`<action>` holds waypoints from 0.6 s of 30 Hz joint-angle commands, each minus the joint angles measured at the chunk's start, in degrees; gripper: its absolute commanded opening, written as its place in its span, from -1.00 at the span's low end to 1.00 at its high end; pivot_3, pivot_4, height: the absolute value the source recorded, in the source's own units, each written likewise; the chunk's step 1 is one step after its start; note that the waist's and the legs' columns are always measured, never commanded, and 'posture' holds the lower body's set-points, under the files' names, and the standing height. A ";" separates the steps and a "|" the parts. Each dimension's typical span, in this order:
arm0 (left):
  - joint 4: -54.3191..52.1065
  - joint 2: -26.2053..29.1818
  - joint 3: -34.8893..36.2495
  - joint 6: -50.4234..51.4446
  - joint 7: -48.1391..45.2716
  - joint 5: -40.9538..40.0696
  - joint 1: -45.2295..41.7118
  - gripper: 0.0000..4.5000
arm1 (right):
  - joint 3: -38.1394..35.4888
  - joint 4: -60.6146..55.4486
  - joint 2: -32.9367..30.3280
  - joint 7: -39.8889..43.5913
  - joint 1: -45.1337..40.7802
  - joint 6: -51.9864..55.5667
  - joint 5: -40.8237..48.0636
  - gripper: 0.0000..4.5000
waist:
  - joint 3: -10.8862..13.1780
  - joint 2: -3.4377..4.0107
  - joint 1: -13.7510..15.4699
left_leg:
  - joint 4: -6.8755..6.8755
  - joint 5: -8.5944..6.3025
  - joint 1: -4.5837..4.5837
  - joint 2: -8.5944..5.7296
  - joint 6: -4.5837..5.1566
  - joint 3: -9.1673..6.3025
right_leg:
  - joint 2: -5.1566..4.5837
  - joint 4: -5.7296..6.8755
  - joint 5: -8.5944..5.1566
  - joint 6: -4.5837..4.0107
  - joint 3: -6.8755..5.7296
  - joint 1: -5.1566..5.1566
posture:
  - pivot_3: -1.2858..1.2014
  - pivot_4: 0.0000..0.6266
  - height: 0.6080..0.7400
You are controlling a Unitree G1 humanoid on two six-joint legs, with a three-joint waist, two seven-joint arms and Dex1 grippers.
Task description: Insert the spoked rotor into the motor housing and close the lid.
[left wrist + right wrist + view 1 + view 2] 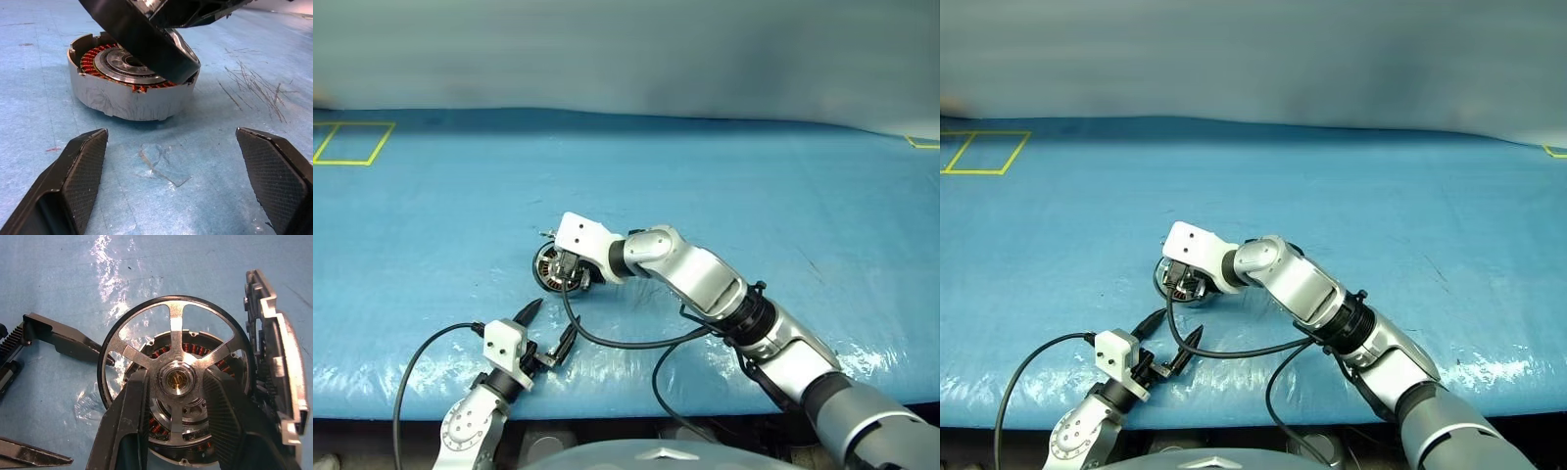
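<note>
Nearest in the head view, the left end effector (pixel 546 330) waits at the table (pixel 431 225) edge, fingers spread wide and empty. Beyond it the right end effector (pixel 570 269) reaches over the motor housing (pixel 548 266).

From the left wrist, the spoked rotor (pixel 146 41) hangs tilted over the housing's copper windings, not seated.

From the right wrist, the fingers clamp the rotor by its hub; the lid (pixel 279 367) stands on edge beside. Insertion is under way, I'd say: next it needs levelling, centring, then lowering.
</note>
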 commanded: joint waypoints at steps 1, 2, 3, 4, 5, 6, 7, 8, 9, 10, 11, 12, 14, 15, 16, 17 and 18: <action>-1.69 -0.47 -0.43 -1.55 0.27 -0.04 0.54 1.00 | 0.59 -1.22 -0.60 1.34 -1.61 -1.80 -1.48 -0.42 | 0.00 0.00 0.00 | 0.00 0.00 0.00 0.00 0.00 0.00 | 0.00 0.00 0.00 0.00 0.00 0.00 | 0.03 -0.52 1.00; -1.72 -0.57 -0.47 -1.57 0.32 0.03 0.57 1.00 | 0.77 -1.30 -0.82 1.66 -1.66 -2.00 -1.83 -0.42 | 0.00 0.00 0.01 | 0.00 0.00 0.00 0.00 0.00 0.00 | 0.00 0.00 0.00 0.00 0.00 0.00 | 0.03 -0.52 1.00; -1.75 -0.66 -0.49 -1.57 0.36 0.09 0.60 1.00 | 0.93 -1.37 -1.01 1.91 -1.72 -2.19 -2.26 -0.42 | 0.00 0.00 0.00 | 0.00 0.00 0.00 0.00 0.00 0.00 | 0.00 0.00 0.00 0.00 0.00 0.00 | 0.03 -0.52 1.00; -1.82 -0.77 -0.53 -1.52 0.42 0.13 0.62 1.00 | 1.14 -1.44 -1.28 2.10 -1.86 -2.43 -2.73 -0.42 | 0.00 0.00 0.00 | 0.00 0.00 0.00 0.00 0.00 0.00 | 0.00 0.00 0.00 0.00 0.00 0.00 | 0.03 -0.52 1.00; -1.85 -0.80 -0.61 -1.46 0.45 0.21 0.60 1.00 | 1.32 -1.45 -1.57 2.29 -2.06 -2.60 -3.12 -0.42 | 0.00 0.00 0.01 | 0.00 0.00 0.00 0.00 0.00 0.00 | 0.00 0.00 0.00 0.00 0.00 0.00 | 0.03 -0.52 1.00; -1.91 -0.85 -0.68 -1.40 0.51 0.22 0.60 1.00 | 1.42 -1.46 -1.76 2.50 -2.17 -2.68 -3.42 -0.42 | 0.00 0.00 0.01 | 0.00 0.00 0.00 0.00 0.00 0.00 | 0.00 0.00 0.00 0.00 0.00 0.00 | 0.03 -0.52 1.00; -1.95 -0.92 -0.73 -1.36 0.56 0.16 0.61 1.00 | 1.51 -1.47 -1.90 2.70 -2.24 -2.73 -3.72 -0.42 | 0.00 0.00 0.01 | 0.00 0.00 0.00 0.00 0.00 0.00 | 0.00 0.00 0.00 -0.01 0.00 0.00 | 0.03 -0.52 1.00; -1.99 -0.96 -0.79 -1.34 0.62 0.13 0.63 1.00 | 1.51 -1.52 -1.95 2.90 -2.23 -2.73 -3.97 -0.42 | 0.00 0.00 0.01 | 0.00 0.00 0.00 0.00 0.00 0.00 | 0.00 0.00 0.00 -0.01 0.00 0.00 | 0.03 -0.52 1.00; -2.03 -0.96 -0.88 -1.28 0.64 0.13 0.61 1.00 | 1.76 -1.53 -2.13 3.16 -2.33 -2.85 -4.42 -0.42 | 0.00 0.00 0.01 | 0.00 0.00 0.00 0.00 0.00 0.00 | 0.00 0.00 0.00 0.00 0.00 0.00 | 0.03 -0.52 1.00; -2.05 -0.94 -0.95 -1.26 0.67 0.17 0.57 1.00 | 2.04 -1.58 -2.32 3.39 -2.43 -3.04 -4.82 -0.42 | 0.00 0.00 0.01 | 0.00 0.00 0.00 0.00 0.00 0.00 | 0.00 0.00 0.00 0.00 0.00 0.00 | 0.03 -0.52 1.00; -2.06 -0.89 -1.02 -1.22 0.67 0.17 0.53 1.00 | 2.31 -1.71 -2.45 3.61 -2.52 -3.21 -5.16 -0.42 | 0.00 0.00 0.01 | 0.00 0.00 0.00 0.00 0.00 0.00 | 0.00 0.00 0.00 0.00 0.00 0.00 | 0.03 -0.52 1.00; -2.07 -0.88 -1.07 -1.19 0.71 0.15 0.50 1.00 | 2.50 -1.91 -2.52 3.82 -2.57 -3.27 -5.36 -0.42 | 0.00 0.00 0.01 | 0.00 0.00 0.00 0.00 0.00 0.00 | 0.00 0.00 0.00 0.00 0.00 0.00 | 0.03 -0.52 1.00; -2.05 -0.83 -1.17 -1.17 0.74 0.13 0.45 1.00 | 2.76 -2.20 -2.51 4.40 -2.55 -3.35 -5.76 -0.42 | 0.00 0.00 0.01 | 0.00 0.00 0.00 0.00 0.00 0.00 | 0.00 0.00 0.00 0.00 0.00 0.00 | 0.03 -0.52 1.00; -2.05 -0.82 -1.23 -1.18 0.75 0.15 0.46 1.00 | 2.80 -2.28 -2.49 4.63 -2.49 -3.35 -5.96 -0.42 | 0.00 0.00 0.02 | 0.00 0.00 0.00 0.00 0.00 0.00 | 0.00 0.00 0.00 0.00 0.00 0.00 | 0.03 -0.52 1.00; -2.01 -0.79 -1.27 -1.17 0.72 0.12 0.41 1.00 | 3.17 -2.16 -2.48 4.80 -2.38 -3.34 -6.30 -0.42 | 0.00 0.00 0.02 | 0.00 0.00 0.00 0.00 0.00 0.00 | 0.00 0.00 0.00 0.00 0.00 0.00 | 0.03 -0.52 1.00; -2.01 -0.77 -1.32 -1.16 0.71 0.10 0.38 1.00 | 3.48 -2.04 -2.47 4.92 -2.26 -3.34 -6.59 -0.42 | 0.00 0.00 0.02 | 0.00 0.00 0.00 0.00 0.00 0.00 | 0.00 0.00 0.00 0.00 0.00 0.00 | 0.03 -0.52 1.00; -1.99 -0.77 -1.35 -1.14 0.72 0.05 0.34 1.00 | 3.81 -1.88 -2.46 4.98 -2.07 -3.43 -6.87 -0.42 | 0.00 0.00 0.02 | 0.00 0.00 0.00 0.00 0.00 0.00 | 0.00 0.00 0.00 0.00 0.00 0.00 | 0.03 -0.52 1.00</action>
